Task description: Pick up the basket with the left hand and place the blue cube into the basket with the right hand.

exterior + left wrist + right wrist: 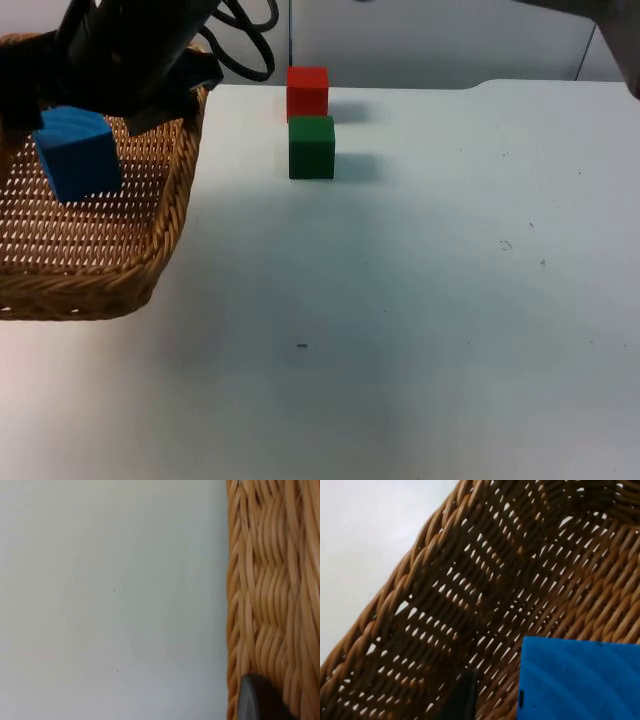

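At the left edge of the worktop (420, 300), the wicker basket (150, 250) sits under a black arm, and its shadow on the white surface suggests it is raised. The left tool (257, 700) has a fingertip against the basket's outer woven wall and looks pinched onto the rim on the left side. The blue cube (78, 152) is inside the basket, tilted, over the woven floor and near the far wall. In the right wrist view, the right tool (466, 700) looks down into the basket with the cube just beside its one visible fingertip. I cannot tell whether it is clamping the cube or spread beside it. What matters next is that the cube is within the rim and directly at the right tool, so the move is probably a release or a straight lift clear of the wicker. Further right, well outside the basket, a red cube (307, 92) stands behind a green cube (311, 147).
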Tool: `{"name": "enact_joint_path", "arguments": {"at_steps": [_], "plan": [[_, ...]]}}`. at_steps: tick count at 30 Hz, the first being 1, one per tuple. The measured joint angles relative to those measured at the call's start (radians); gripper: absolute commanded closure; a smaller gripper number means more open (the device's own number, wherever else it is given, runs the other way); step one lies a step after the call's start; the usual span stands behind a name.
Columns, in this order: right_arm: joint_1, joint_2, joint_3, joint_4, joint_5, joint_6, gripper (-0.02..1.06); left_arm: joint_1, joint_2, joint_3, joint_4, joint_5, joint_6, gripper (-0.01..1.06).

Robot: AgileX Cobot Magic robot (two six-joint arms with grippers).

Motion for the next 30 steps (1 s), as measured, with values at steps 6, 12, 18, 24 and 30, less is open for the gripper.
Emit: {"name": "enact_joint_path", "arguments": {"at_steps": [6, 12, 18, 24, 30], "plan": [[0.0, -0.019, 0.0, 0.0, 0.004, -0.042, 0.02, 0.0, 0.0, 0.0, 0.0, 0.0, 0.0, 1.05], [0.0, -0.102, 0.0, -0.002, 0.049, -0.134, 0.02, 0.0, 0.0, 0.0, -0.002, 0.0, 0.0, 1.05], [0.002, -0.193, -0.002, -0.082, 0.173, -0.237, 0.02, 0.0, 0.0, 0.0, -0.004, 0.0, -0.002, 1.05], [0.002, -0.269, -0.002, -0.105, 0.235, -0.294, 0.02, 0.0, 0.0, 0.0, -0.005, 0.0, -0.002, 1.05], [0.002, -0.339, 0.019, -0.11, 0.262, -0.312, 0.02, 0.0, 0.0, 0.0, -0.005, 0.0, -0.003, 1.05]]}}
